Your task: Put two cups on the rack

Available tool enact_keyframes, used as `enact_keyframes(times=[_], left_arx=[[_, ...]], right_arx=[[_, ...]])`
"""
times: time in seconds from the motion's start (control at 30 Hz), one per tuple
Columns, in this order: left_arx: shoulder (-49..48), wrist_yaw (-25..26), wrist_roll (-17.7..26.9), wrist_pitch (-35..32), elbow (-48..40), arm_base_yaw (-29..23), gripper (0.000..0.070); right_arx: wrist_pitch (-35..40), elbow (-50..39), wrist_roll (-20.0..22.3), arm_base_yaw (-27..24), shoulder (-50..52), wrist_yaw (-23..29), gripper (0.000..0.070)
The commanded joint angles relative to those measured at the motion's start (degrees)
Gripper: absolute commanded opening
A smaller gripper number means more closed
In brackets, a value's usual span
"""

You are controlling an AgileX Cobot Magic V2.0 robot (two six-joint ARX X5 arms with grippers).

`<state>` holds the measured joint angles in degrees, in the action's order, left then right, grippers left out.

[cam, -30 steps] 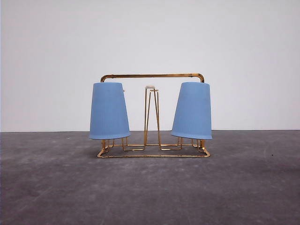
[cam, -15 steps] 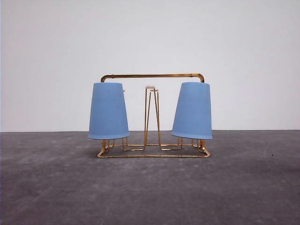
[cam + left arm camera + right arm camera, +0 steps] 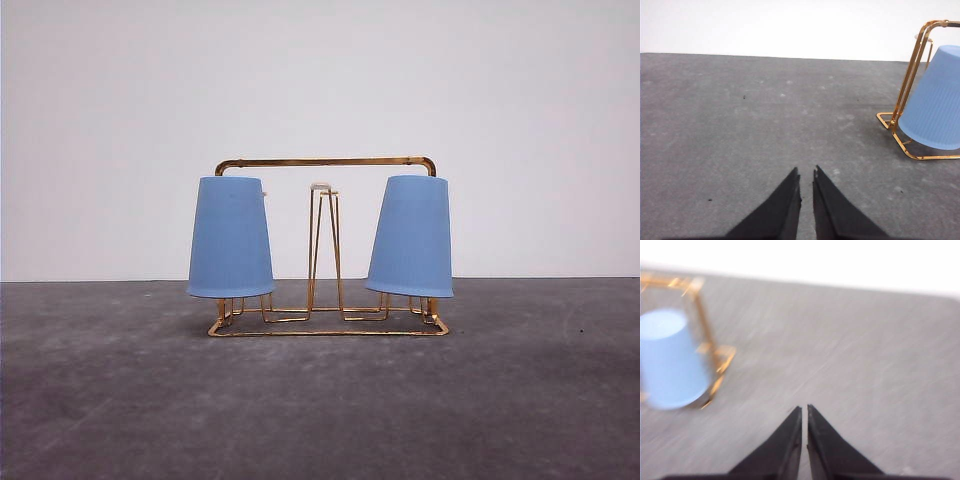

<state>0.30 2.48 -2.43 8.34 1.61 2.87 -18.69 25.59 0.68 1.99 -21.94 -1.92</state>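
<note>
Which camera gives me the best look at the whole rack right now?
The front view: the rack stands whole, from handle bar to base, with an upturned cup on each end and the middle prongs bare. The left wrist view catches one end of it with one cup; the right wrist view shows a blurred corner.

obstacles: rack (image 3: 326,245), two cups (image 3: 231,238) (image 3: 411,238) on end prongs | free: bare middle prong (image 3: 321,240)

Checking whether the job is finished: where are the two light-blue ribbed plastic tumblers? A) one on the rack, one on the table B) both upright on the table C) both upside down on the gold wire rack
C: the left light-blue ribbed tumbler and the right tumbler both sit inverted on the gold wire rack.
</note>
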Motion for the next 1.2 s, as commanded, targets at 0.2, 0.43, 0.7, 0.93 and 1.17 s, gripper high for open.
enact_keyframes(times=[0.2, 0.43, 0.7, 0.93, 1.17], left_arx=[[-0.1, 0.0, -0.2, -0.6, -0.9, 0.0, 0.0026], [-0.1, 0.0, -0.2, -0.6, -0.9, 0.0, 0.0026], [-0.1, 0.0, -0.2, -0.6, -0.9, 0.0, 0.0026], [-0.1, 0.0, -0.2, -0.6, -0.9, 0.0, 0.0026], [-0.1, 0.0, -0.2, -0.6, -0.9, 0.0, 0.0026]], right_arx=[[2.8, -18.2, 0.9, -0.6, 18.6, 0.9, 0.0016], [3.1, -21.6, 1.3, -0.6, 21.1, 0.9, 0.0016], [7.9, -24.6, 1.5, -0.6, 21.2, 0.7, 0.0016], [8.8, -24.9, 1.7, -0.8, 21.7, 1.6, 0.0016], [9.7, -24.9, 1.7, -0.7, 21.7, 1.6, 0.0016]])
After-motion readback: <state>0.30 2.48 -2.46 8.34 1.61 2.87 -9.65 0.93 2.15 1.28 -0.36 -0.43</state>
